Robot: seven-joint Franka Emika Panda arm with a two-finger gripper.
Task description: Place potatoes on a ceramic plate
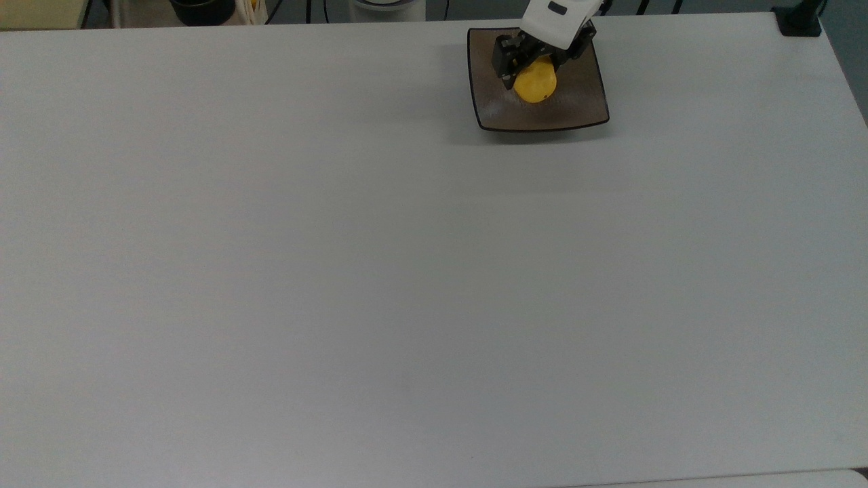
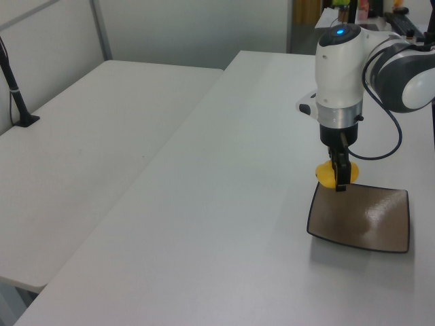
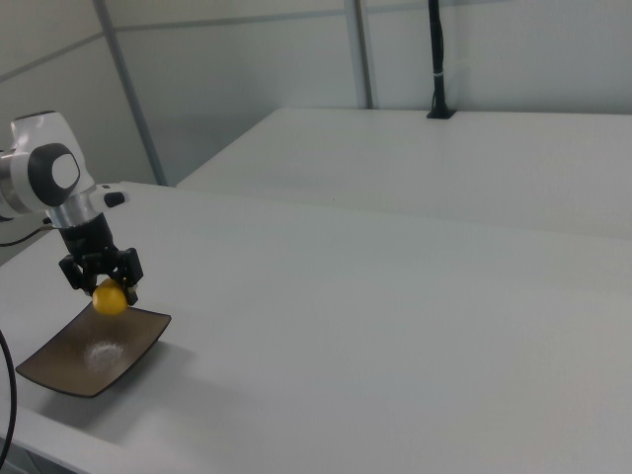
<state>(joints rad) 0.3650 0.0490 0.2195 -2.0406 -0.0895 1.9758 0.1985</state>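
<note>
Presently the carry looks nearly complete and the release is outstanding: the potato (image 1: 535, 85) is clamped between the fingers of the gripper (image 1: 536, 59), held in the air over the plate (image 1: 576, 112) and not resting on it.

Going left to right in the top view, the table (image 1: 339, 271) runs bare across its left and middle; the plate lies at the far edge, right of centre, with the potato showing over its middle and the gripper over its far-middle portion. In the left view the potato (image 2: 329, 176) hangs at the plate's (image 2: 380, 234) far-left corner, clear of the surface. The right view confirms a gap between the potato (image 3: 110, 297) and the plate (image 3: 59, 370), with the load over the plate's far-right edge as that camera shows it.

Remaining, by judgement: a short travel toward the plate's centre, a descent, then opening the fingers. The potato is rounded and the plate glossy, so a drop from height could let it roll toward the rim.

Pose: the wrist points straight down, fingers vertical, the arm (image 2: 340, 75) reaching in from the left view's right
</note>
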